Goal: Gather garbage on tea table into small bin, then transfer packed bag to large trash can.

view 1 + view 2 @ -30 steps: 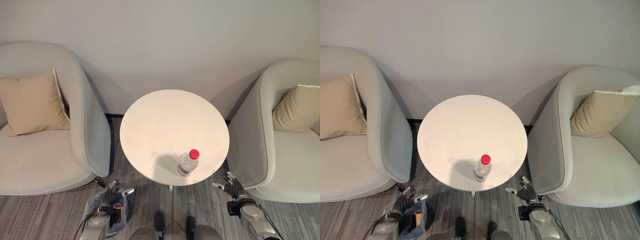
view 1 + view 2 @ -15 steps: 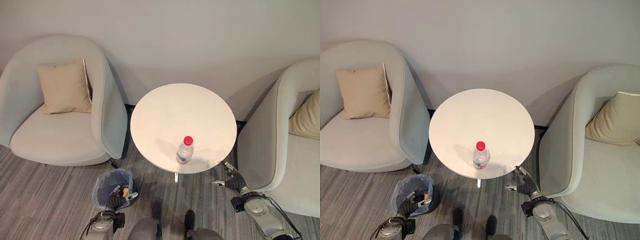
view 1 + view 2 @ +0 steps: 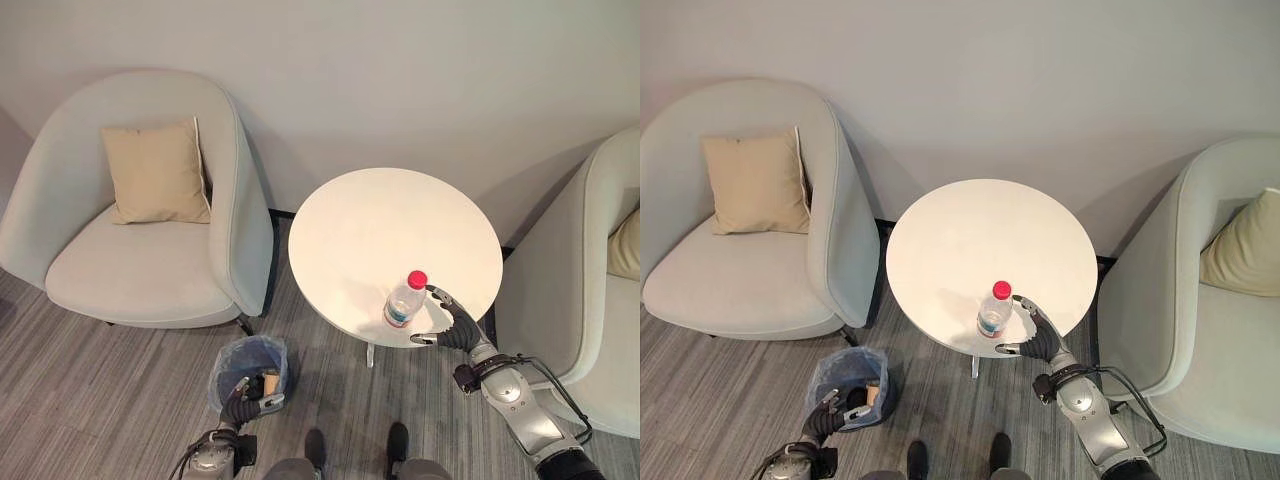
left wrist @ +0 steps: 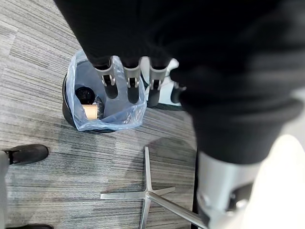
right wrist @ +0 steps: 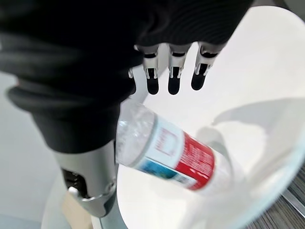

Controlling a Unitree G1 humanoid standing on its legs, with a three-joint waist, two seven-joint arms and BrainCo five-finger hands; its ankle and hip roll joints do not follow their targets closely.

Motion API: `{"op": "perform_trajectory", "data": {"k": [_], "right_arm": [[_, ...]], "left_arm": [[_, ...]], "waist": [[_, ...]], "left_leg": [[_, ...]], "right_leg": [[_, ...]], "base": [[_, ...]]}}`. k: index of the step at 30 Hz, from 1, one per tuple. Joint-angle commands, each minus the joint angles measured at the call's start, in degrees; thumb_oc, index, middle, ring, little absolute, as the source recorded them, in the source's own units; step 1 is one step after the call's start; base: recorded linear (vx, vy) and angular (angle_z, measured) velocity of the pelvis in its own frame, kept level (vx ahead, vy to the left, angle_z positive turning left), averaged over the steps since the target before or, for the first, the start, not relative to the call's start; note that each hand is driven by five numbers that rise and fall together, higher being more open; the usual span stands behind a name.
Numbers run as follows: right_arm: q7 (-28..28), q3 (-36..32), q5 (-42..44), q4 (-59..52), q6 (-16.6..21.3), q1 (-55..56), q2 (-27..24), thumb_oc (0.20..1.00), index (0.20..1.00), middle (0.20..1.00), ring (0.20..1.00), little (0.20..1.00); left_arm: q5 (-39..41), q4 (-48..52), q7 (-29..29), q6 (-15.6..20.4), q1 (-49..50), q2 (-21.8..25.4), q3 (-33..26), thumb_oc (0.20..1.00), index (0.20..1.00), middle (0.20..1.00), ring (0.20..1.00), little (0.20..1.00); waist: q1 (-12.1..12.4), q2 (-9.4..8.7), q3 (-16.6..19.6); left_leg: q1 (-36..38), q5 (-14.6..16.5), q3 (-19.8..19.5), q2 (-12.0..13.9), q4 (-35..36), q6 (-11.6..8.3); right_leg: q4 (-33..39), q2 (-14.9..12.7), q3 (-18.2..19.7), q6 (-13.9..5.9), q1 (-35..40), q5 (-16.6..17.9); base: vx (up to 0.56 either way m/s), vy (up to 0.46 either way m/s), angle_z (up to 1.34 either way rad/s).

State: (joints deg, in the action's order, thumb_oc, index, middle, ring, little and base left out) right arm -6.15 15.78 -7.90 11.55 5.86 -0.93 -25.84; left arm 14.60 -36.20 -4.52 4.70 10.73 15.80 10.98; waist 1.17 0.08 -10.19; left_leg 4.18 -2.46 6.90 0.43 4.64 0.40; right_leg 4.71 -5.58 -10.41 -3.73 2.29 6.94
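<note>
- Where the round white tea table (image 3: pixel 380 230) stands between two pale armchairs (image 3: pixel 150 230), we see a tan cushion (image 3: pixel 155 175) on the left chair and another (image 3: pixel 1240 250) on the right one.
- Near the table's front edge we see a clear plastic bottle (image 3: pixel 403 301) with a red cap, upright.
- We see our right hand (image 3: pixel 452 325) just right of the bottle, fingers (image 5: pixel 172 78) spread and relaxed around it, not closed.
- On the floor at near left, we see the small bin (image 3: pixel 248 367) lined with a blue bag, some rubbish inside.
- We hold our left hand (image 3: pixel 250 405) just near of the bin, fingers (image 4: pixel 131 86) straight, empty.
</note>
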Motion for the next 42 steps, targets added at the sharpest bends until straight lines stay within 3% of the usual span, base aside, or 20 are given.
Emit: {"op": "perform_trajectory", "data": {"k": [1, 13, 14, 15, 23, 32, 35, 38, 42], "right_arm": [[-2.8, 1.37, -0.28, 2.36, 1.28, -5.48, 0.84, 1.0, 1.0, 1.0, 1.0, 1.0], [-3.61, 6.6, 1.36, 9.36, -0.58, -15.68, 4.3, 1.0, 1.0, 1.0, 1.0, 1.0], [-3.58, 7.03, 1.68, 10.38, -0.7, -16.38, 4.66, 0.859, 0.859, 0.859, 0.859, 0.859], [-3.67, 7.47, 2.62, 12.25, -1.22, -17.65, 5.29, 0.2, 0.2, 0.2, 0.2, 0.2], [-3.14, 5.78, 5.93, 10.43, -0.95, -15.33, 5.35, 0.2, 0.2, 0.2, 0.2, 0.2], [-1.29, 0.78, 7.91, -2.19, 1.52, -8.4, 2.35, 0.2, 0.2, 0.2, 0.2, 0.2], [-0.77, 0.38, 10.52, -7.89, 3.48, -7.32, 2.2, 0.2, 0.2, 0.2, 0.2, 0.2], [-1.82, -0.63, 11.17, -9.41, 4.14, -6.65, 1.64, 0.2, 0.2, 0.2, 0.2, 0.2], [-2.37, -2.17, 10.41, -10.31, 3.91, -5.43, 1.0, 0.2, 0.2, 0.2, 0.2, 0.2]], "left_arm": [[-1.48, 0.26, -0.02, 2.34, -2.02, 1.17, -0.73, 1.0, 1.0, 1.0, 1.0, 1.0], [-0.09, 1.93, 0.59, 2.29, -0.43, 1.78, 0.11, 1.0, 1.0, 1.0, 1.0, 1.0], [0.11, 2.09, 0.56, 2.24, -0.53, 1.84, 0.19, 1.0, 1.0, 1.0, 1.0, 1.0], [0.56, 2.18, 0.41, 2.17, -0.55, 2.06, 0.28, 1.0, 1.0, 1.0, 1.0, 1.0], [0.4, 2.08, -0.08, 1.7, 0.16, 2.21, -1.65, 1.0, 1.0, 1.0, 1.0, 1.0], [-0.2, 2.17, -0.21, 1.43, 0.02, 1.79, -2.9, 1.0, 1.0, 1.0, 1.0, 1.0], [1.4, 1.94, -0.88, 1.57, -0.69, 0.75, -2.62, 1.0, 1.0, 1.0, 1.0, 1.0], [1.45, 1.88, -1.04, 1.81, -2.18, 0.39, -1.31, 1.0, 1.0, 1.0, 1.0, 1.0], [0.15, 1.51, -0.78, 1.69, -2.1, 0.04, -1.12, 1.0, 1.0, 1.0, 1.0, 1.0]], "waist": [[1.21, -0.65, 1.75], [5.24, -0.52, 0.82], [5.55, -0.49, 0.68], [6.16, -0.4, 0.39], [6.34, -0.65, 0.49], [3.88, 0.01, 1.65], [3.57, 0.47, 0.23], [2.98, 0.25, -1.53], [2.07, -0.02, -1.47]], "left_leg": [[-2.16, 3.42, -0.2, -0.18, -0.71, -1.9], [-3.02, 3.81, -0.71, -0.92, -1.02, -1.21], [-3.27, 3.75, -0.81, -0.89, -1.06, -1.21], [-3.64, 3.65, -0.99, -0.89, -1.19, -1.2], [-3.05, 3.6, -1.33, -0.71, -0.99, -1.36], [-1.91, 2.52, -2.17, 0.38, -1.26, -2.49], [-5.64, 1.28, -3.08, 0.72, -5.09, -3.54], [-10.94, 0.89, 0.11, 1.58, -10.09, -4.29], [-9.95, 2.71, 5.4, 3.71, -11.02, -3.53]], "right_leg": [[-1.63, 1.58, -0.07, -1.4, 3.88, -12.13], [-1.73, 0.69, -0.87, -2.13, 3.27, -11.76], [-1.76, 0.64, -0.96, -2.15, 3.05, -11.75], [-1.75, 0.54, -1.15, -2.17, 2.83, -11.63], [-1.81, 0.77, -0.96, -1.96, 3.57, -12.1], [-2.11, 2.09, -0.66, -0.38, 4.89, -13.55], [-1.23, 2.99, -1.03, 0.71, 4.77, -13.86], [-1.2, 2.04, -4.67, 1.37, 4.22, -13.97], [-1.06, 0.78, -8.3, 1.04, 4.52, -13.49]], "base": [[0.06, 0.052, -0.01], [0.01, 0.021, 0.01], [-0.05, 0.003, 0.01], [-0.04, 0.0, 0.05], [-0.01, -0.008, 0.01], [-0.05, -0.087, 0.05], [-0.18, -0.132, 0.08], [-0.17, -0.021, 0.68], [0.0, 0.077, 0.96]]}}
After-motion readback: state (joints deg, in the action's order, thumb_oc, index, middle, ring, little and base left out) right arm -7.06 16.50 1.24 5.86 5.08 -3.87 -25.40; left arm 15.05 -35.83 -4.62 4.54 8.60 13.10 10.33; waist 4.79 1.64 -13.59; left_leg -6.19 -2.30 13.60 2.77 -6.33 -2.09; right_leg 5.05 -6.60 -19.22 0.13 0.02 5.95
